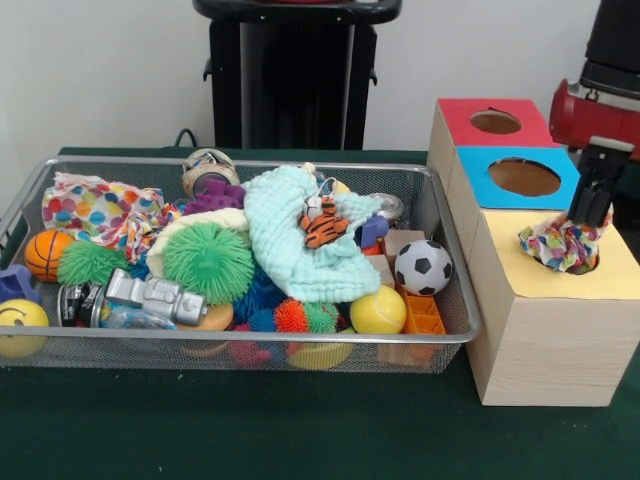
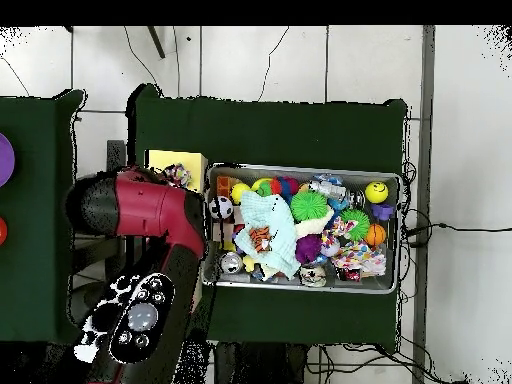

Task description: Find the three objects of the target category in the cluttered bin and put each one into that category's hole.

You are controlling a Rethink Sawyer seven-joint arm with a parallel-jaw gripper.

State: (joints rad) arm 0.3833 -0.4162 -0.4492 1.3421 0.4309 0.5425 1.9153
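Table (image 1: 300, 440) under green cloth, carrying everything else. Bin (image 1: 455, 335) of silver mesh across the left and middle of the front view, heaped with toys. Red and black arm (image 2: 150, 215) reaching down at the right of the front view, over the boxes. Wooden box (image 1: 545, 340) with yellow top just right of the bin, nearest the camera; blue-topped box (image 1: 470, 170) behind it, red-topped box (image 1: 455, 115) behind that. Mint-green cloth (image 1: 290, 245) draped over the middle of the pile, small striped tiger toy (image 1: 323, 226) lying on it. Spiky green ball (image 1: 208, 260) left of the cloth, touching it. Dotted fabric piece (image 1: 100, 212) bunched in the bin's far left corner, beside an orange basketball (image 1: 46, 252). Second dotted fabric piece (image 1: 560, 245) sitting in the yellow box's hole (image 1: 590, 262), partly above the rim. Gripper (image 1: 590, 215) directly over that piece, black fingers (image 1: 580, 205) reaching down to its top; cannot tell whether clamped on the fabric or closed on nothing. Third dotted piece not made out. Soccer ball (image 1: 423, 267) at the bin's right end, yellow ball (image 1: 378, 311) just beside it near the front rim. Smiley ball (image 1: 20, 325) at the front left corner.
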